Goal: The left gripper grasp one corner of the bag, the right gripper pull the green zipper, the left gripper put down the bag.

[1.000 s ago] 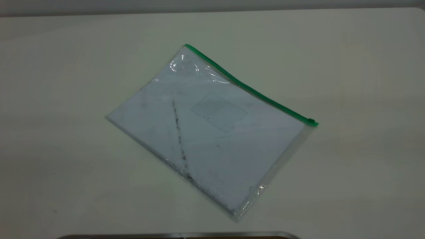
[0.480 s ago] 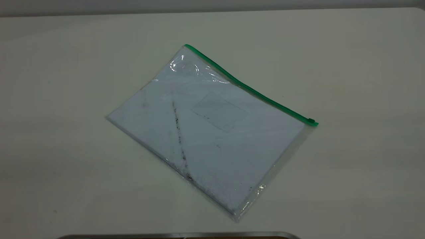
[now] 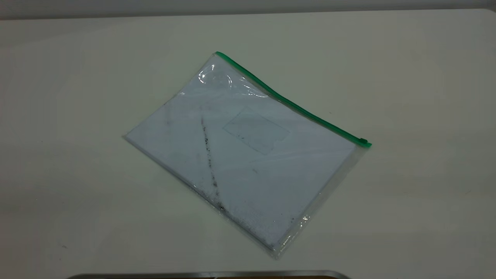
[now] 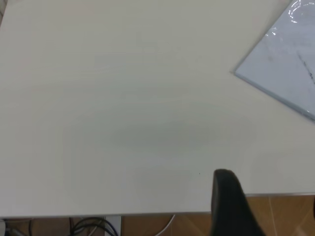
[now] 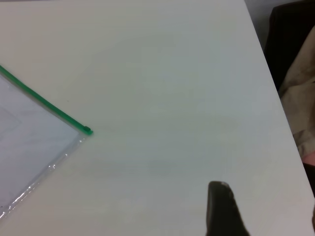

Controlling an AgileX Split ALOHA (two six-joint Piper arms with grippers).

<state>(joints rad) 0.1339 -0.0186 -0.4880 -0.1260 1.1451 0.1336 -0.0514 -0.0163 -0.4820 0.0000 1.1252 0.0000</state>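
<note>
White tabletop [image 3: 426,77] carries the bag [image 3: 248,162] mid-table, lying flat, its green zipper [image 3: 294,106] (slider at the right end) untouched; both grippers are spread.

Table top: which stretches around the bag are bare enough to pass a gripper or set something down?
The table is bare on every side of the bag: left of its left corner, right of the green zipper end, and along the far edge. The narrowest strip lies between the bag's near corner and the table's front edge.
</note>
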